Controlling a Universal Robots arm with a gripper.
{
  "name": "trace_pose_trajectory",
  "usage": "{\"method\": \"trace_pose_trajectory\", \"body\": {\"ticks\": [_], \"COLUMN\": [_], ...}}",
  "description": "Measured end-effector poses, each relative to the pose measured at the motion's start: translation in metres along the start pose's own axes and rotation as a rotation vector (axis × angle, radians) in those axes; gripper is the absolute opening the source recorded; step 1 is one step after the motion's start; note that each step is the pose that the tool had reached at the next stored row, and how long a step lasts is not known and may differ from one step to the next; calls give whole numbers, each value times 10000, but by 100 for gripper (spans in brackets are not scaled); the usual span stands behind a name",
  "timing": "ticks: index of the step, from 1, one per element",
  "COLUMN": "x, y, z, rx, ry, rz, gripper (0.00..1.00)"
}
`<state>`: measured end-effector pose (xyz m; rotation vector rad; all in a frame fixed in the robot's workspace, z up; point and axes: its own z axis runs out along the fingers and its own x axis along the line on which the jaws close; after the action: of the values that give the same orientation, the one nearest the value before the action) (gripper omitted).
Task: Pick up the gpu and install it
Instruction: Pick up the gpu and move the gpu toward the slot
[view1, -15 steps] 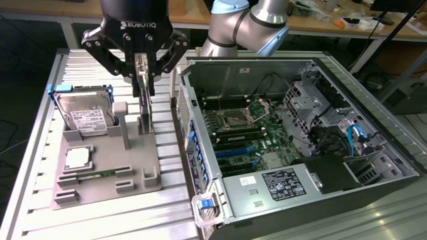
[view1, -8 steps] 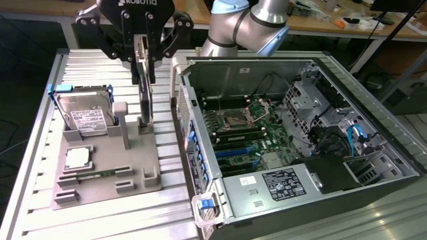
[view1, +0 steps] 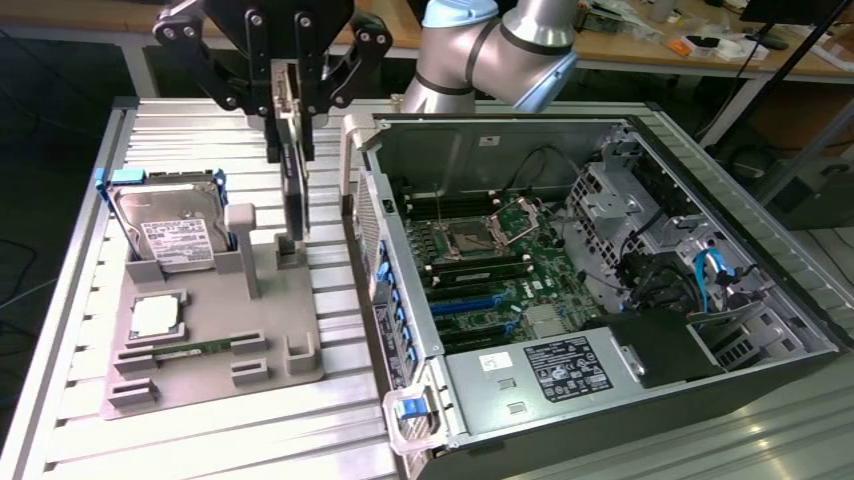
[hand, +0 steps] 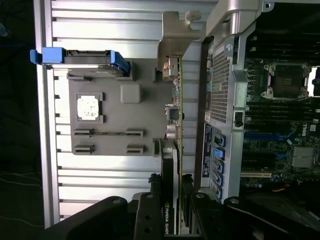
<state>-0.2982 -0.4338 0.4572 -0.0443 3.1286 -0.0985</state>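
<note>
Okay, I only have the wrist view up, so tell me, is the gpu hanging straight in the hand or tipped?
Observer: Straight. The exterior view shows the hand gripping the gpu near its top, long side level.
Operator: Is its lower end lifted free?
Observer: Yes, it hangs well above the gray holder.
Operator: What lies beyond my picture's edge?
Observer: Inside the case, a silvery box with a black label, at the end nearest the exterior camera.

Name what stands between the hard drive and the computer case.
The gpu, upright on edge in the hand, plus the gray holder's post; seen in the exterior view.
</note>
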Motion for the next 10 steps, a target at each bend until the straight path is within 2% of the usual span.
{"method": "trace_pose_trajectory", "body": {"ticks": [10], "x": [-242], "y": [-6], "z": [40], "rx": [-1], "ry": [2], "rz": [51], "gripper": [27]}}
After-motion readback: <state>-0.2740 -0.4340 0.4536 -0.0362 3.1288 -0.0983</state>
